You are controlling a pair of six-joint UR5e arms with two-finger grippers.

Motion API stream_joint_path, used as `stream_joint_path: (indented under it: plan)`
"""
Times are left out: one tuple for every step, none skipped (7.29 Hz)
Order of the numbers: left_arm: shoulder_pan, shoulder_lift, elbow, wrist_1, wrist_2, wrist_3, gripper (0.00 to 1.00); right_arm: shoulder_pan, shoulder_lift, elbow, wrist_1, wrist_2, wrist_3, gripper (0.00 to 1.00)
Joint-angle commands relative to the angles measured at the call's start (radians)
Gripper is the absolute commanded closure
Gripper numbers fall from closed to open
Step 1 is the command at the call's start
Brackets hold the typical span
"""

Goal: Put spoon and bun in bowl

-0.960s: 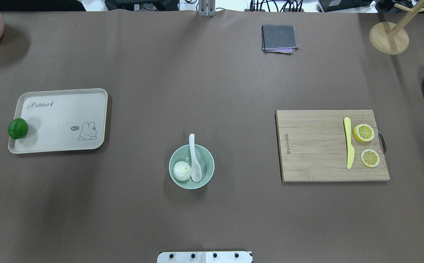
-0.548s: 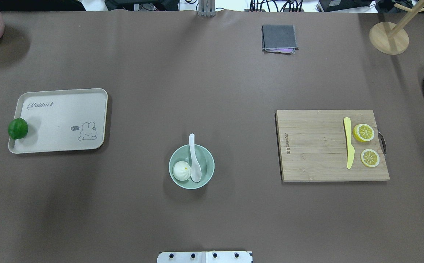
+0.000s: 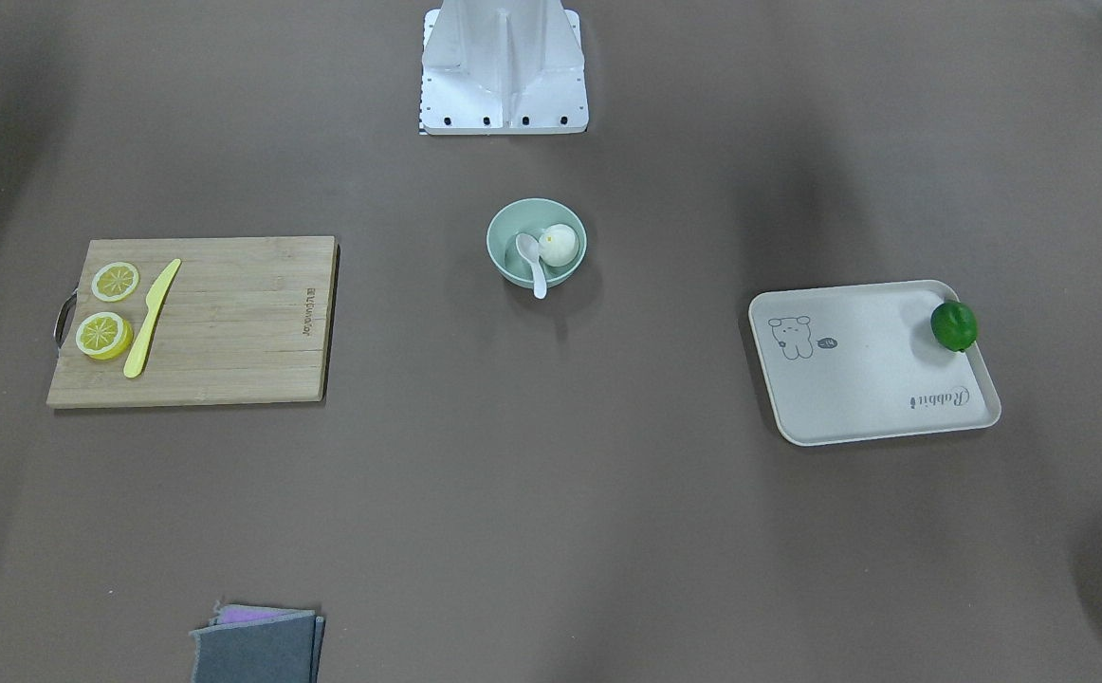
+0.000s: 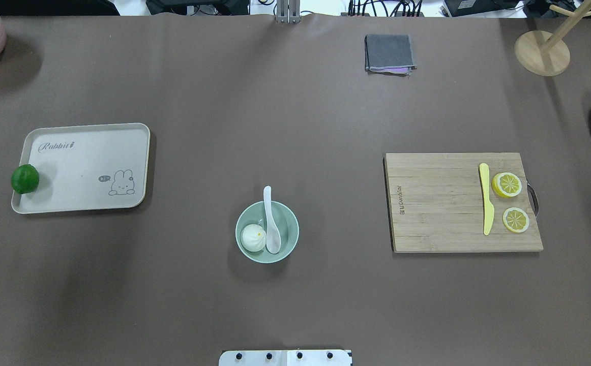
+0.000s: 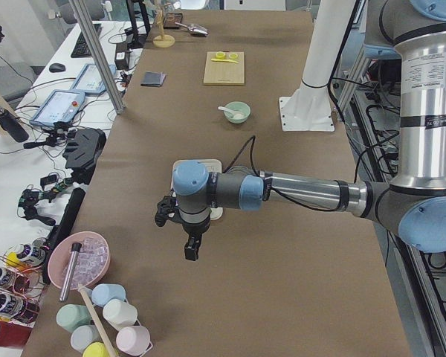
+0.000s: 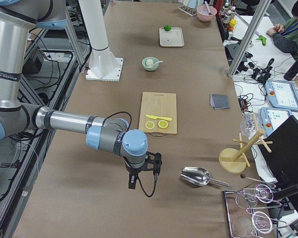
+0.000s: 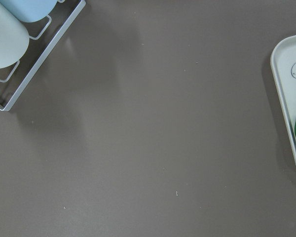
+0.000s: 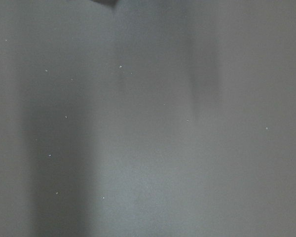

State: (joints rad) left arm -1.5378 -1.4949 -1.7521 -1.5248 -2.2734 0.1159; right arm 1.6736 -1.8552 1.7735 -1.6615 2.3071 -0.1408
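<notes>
Left claw [image 5: 191, 249] and right claw [image 6: 134, 181] hung over the table [image 4: 295, 127] at opposite ends, well apart from the bowl [image 4: 289, 231]; I couldn't tell whether either was released or clenched. Bun [image 4: 253, 238] and spoon [image 4: 270, 221] lay side by side in the bowl, the handle leaning out over the rim. The job looked done, which would explain the arms standing off.
</notes>
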Motion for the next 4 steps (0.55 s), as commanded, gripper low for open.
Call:
stream_joint_path:
  plan:
    - [0.001, -0.001, 0.002, 0.0, 0.0, 0.001, 0.01, 0.0, 0.001, 0.001, 0.0, 0.005, 0.001, 0.0]
    - [0.002, -0.001, 0.002, 0.0, 0.0, 0.001, 0.01, 0.0, 0.002, 0.001, 0.0, 0.011, 0.001, 0.0]
    - [0.002, -0.002, 0.002, 0.0, 0.0, 0.001, 0.01, 0.0, 0.002, 0.007, 0.0, 0.011, 0.001, 0.0]
    - [0.002, -0.002, 0.0, 0.0, 0.0, 0.001, 0.01, 0.0, 0.002, 0.01, 0.0, 0.011, 0.001, 0.0]
